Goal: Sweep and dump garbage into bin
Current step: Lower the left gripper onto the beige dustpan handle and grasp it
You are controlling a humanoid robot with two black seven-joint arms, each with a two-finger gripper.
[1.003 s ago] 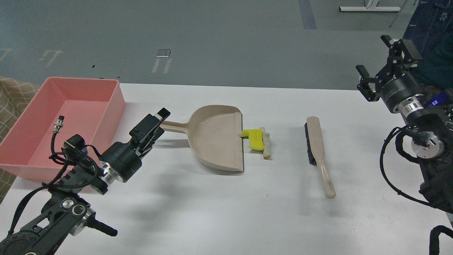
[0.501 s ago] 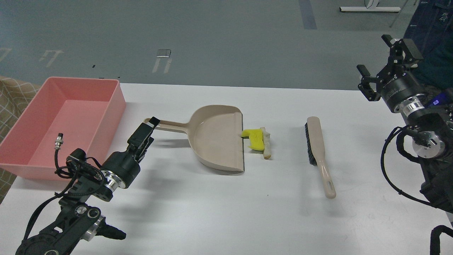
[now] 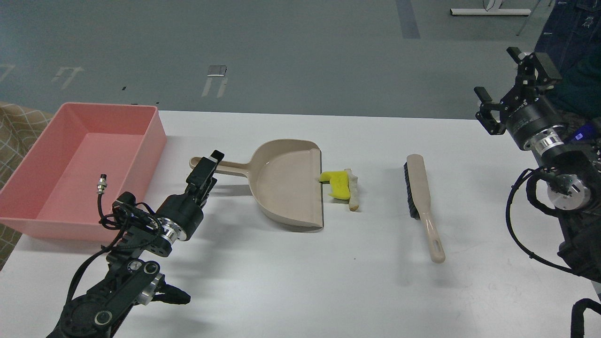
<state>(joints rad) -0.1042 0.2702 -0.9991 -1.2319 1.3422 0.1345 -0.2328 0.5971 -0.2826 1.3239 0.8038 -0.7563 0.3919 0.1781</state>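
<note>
The garbage lies at the dustpan's open lip: a bright yellow curved piece (image 3: 339, 184) and a pale whitish wedge (image 3: 353, 191) touching its right side. The beige dustpan (image 3: 287, 183) lies flat at the table's middle, its handle (image 3: 230, 167) pointing left. My left gripper (image 3: 207, 166) is over the handle near its end; its dark fingers overlap, so I cannot tell their state. The salmon-pink bin (image 3: 155, 136) stands at the far left and looks empty. My right gripper (image 3: 509, 80) is open and empty, raised at the far right.
A beige hand brush (image 3: 421, 197) with black bristles lies right of the garbage, handle toward me. A checked cloth (image 3: 14, 126) shows beyond the bin at the left edge. The table's far edge runs behind the bin and dustpan.
My left arm drew back and lowered, then swung its gripper right over the dustpan handle's end. The right gripper, dustpan, garbage and brush stayed where they were.
</note>
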